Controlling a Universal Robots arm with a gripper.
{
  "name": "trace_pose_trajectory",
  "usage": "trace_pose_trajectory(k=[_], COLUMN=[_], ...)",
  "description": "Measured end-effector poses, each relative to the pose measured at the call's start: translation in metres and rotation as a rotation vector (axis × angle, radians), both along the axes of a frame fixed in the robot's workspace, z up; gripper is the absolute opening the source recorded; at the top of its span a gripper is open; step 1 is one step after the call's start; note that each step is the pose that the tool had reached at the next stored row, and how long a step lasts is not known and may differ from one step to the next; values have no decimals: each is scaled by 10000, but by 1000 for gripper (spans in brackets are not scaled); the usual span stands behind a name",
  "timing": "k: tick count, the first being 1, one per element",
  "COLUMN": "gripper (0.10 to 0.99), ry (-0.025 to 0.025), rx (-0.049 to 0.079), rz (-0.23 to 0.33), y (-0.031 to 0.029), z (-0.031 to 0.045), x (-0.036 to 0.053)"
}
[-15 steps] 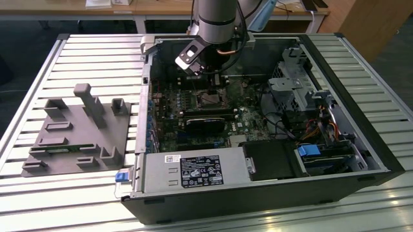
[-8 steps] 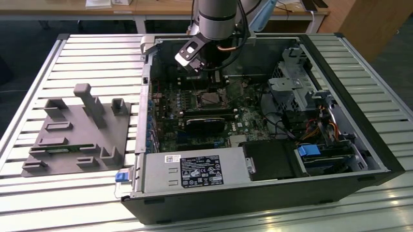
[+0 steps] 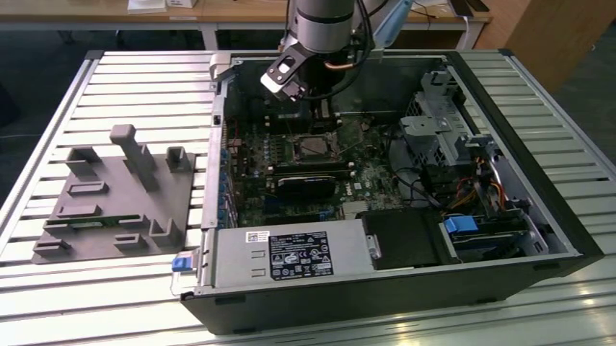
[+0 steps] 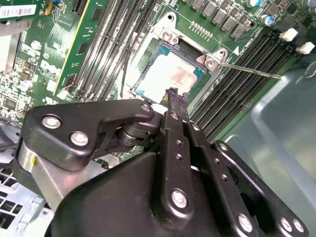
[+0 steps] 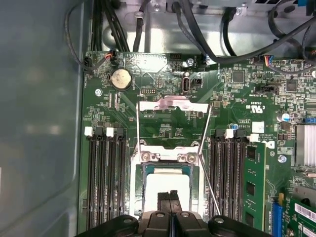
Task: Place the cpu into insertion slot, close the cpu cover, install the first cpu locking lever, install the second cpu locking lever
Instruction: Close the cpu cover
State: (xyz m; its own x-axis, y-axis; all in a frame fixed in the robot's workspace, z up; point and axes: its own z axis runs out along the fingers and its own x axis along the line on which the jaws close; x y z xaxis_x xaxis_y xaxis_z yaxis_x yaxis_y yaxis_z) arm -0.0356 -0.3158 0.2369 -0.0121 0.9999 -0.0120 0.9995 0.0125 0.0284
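Tool [image 5: 170, 194], closed, over cpu [image 5: 158, 187] in insertion slot [image 5: 143, 170]

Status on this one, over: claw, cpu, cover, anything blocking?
Copy: claw shut, tips over cpu. It lies in insertion slot; cpu cover open. One locking lever unlatched beside slot; nothing blocking.

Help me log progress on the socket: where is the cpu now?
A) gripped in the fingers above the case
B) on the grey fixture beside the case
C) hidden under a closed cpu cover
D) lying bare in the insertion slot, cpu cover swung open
D: in the first wrist view the cpu lies bare in the insertion slot, with the cpu cover swung back off it.
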Motion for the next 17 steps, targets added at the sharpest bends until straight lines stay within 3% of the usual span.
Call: trace_pose_trajectory(k=[17], gripper=[106], ry=[0], rx=[-58], rz=[0], y=[12], z=[92], x=[0])
